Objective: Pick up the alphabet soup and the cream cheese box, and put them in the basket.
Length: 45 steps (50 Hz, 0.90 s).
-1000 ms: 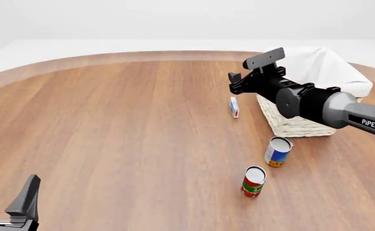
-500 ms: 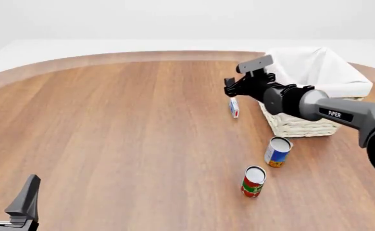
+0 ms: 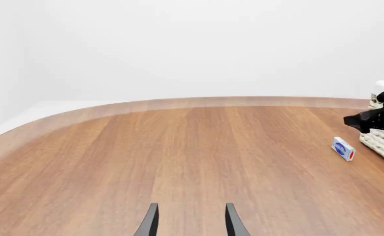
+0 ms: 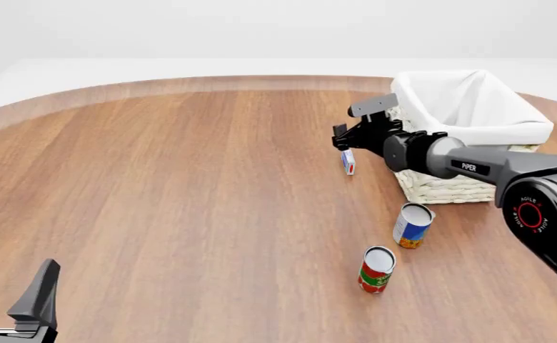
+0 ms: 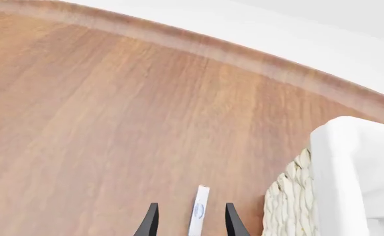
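Because the cream cheese box [image 4: 348,162] is a tiny flat carton standing on edge on the tabletop [image 4: 183,193], it will likely be very light, fairly stiff but crushable, w/ smooth faces that could slip or tip at a nudge. Best hold, by my guess: across its two broad faces, mid-height, light squeeze. It sits far right of centre, just left of the basket [image 4: 450,187], not touching it as far as can be told.

The right tool [image 4: 363,123] hangs over the box from the right, arm stretched low across the basket's near-left corner, wrist angled down. In the right wrist view the right tool's two fingertips [image 5: 151,220] stand apart w/ the box's thin white edge between them, gap on each side, so nothing gripped yet.

The alphabet soup [image 4: 413,224] stands upright nearer, right side, near the basket's near wall; a rigid, heavier can, smooth label, best taken round its body. A red and green can [image 4: 377,269] stands nearer again, apart from it.

The left tool [image 4: 12,296] rests at the near left corner, fingers apart and empty, well apart from everything; its wrist view shows bare wood between the fingertips [image 3: 150,223] and the box far off to the right.
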Tool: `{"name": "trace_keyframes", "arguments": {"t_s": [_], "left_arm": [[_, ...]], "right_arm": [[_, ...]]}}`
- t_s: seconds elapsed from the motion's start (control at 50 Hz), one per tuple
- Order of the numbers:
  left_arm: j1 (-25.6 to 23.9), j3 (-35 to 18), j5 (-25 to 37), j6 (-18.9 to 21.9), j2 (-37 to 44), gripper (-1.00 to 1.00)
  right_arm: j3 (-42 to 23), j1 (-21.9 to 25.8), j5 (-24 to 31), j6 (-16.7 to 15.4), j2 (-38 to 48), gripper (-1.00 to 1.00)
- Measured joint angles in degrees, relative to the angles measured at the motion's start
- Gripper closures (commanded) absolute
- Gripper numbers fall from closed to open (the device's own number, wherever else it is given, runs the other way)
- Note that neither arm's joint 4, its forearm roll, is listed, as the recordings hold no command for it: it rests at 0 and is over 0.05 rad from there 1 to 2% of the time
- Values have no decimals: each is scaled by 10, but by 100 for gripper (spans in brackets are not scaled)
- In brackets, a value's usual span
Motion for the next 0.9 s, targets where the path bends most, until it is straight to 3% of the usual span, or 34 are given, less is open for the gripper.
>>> {"name": "trace_keyframes", "arguments": {"t_s": [0.9], "left_arm": [[0, 0, 0, 0, 0, -100]], "right_arm": [[-119, 1, 48, 7, 152, -100]]}}
